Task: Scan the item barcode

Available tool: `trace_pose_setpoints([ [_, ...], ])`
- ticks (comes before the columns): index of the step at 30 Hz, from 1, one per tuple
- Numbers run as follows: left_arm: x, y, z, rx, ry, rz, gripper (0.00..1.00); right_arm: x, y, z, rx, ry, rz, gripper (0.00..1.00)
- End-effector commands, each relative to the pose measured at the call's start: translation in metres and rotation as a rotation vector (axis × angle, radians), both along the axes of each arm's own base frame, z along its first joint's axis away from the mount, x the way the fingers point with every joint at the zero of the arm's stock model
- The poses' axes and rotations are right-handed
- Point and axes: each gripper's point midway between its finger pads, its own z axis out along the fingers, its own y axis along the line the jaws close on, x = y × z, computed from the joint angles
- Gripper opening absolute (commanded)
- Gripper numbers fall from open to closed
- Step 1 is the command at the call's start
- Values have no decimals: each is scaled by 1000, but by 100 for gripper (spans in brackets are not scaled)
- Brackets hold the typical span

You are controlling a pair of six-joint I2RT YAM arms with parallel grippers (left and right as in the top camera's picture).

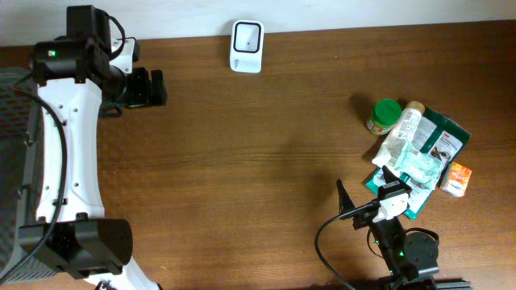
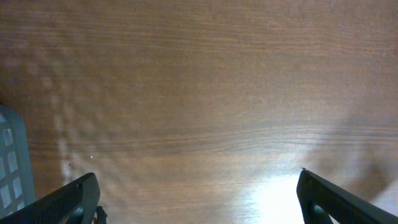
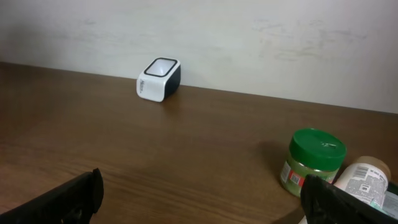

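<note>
A white barcode scanner (image 1: 246,46) with a dark window stands at the table's far edge; the right wrist view shows the scanner (image 3: 159,79) against the wall. The items lie in a pile at the right: a green-lidded jar (image 1: 384,115), a white bottle (image 1: 403,133), a green packet (image 1: 445,137) and a small orange box (image 1: 457,179). My right gripper (image 1: 367,188) is open and empty just left of the pile. In its wrist view the jar (image 3: 313,161) and bottle (image 3: 367,177) sit ahead on the right. My left gripper (image 1: 160,87) is open and empty at the far left, over bare wood (image 2: 199,112).
A grey grid surface (image 1: 12,121) borders the table's left edge, under the left arm. The wall runs directly behind the scanner. The wooden table (image 1: 266,161) stretches between the two grippers.
</note>
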Motion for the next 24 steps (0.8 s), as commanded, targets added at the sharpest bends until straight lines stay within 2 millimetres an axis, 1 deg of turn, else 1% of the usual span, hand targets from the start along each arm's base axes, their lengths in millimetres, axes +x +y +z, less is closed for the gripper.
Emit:
trace_pose_setpoints([
  [1, 0, 2, 5, 1, -16, -7, 99, 0, 0, -2, 1, 1, 0, 98],
  [12, 0, 2, 5, 2, -16, -7, 99, 0, 0, -2, 0, 1, 0, 98],
  [14, -1, 5, 5, 22, -12, 1, 99, 0, 0, -2, 1, 1, 0, 98],
  [15, -3, 6, 9, 26, -23, 2, 99, 0, 0, -2, 1, 1, 0, 98],
  [17, -3, 8, 34, 40, -125, 7, 99, 0, 0, -2, 1, 1, 0, 98],
  [18, -5, 7, 58, 43, -263, 7, 99, 0, 0, -2, 1, 1, 0, 98],
  [19, -10, 6, 72, 45, -375, 8, 99, 0, 0, -2, 1, 1, 0, 98],
  [21, -23, 6, 82, 49, -509, 10, 99, 0, 0, -2, 0, 1, 0, 98],
  [22, -37, 4, 84, 49, -589, 8, 99, 0, 0, -2, 1, 1, 0, 98],
  [23, -54, 3, 82, 49, -668, 1, 99, 0, 0, -1, 1, 0, 0, 98],
  [24, -74, -5, 78, 59, -758, -67, 99, 0, 0, -2, 0, 1, 0, 98],
])
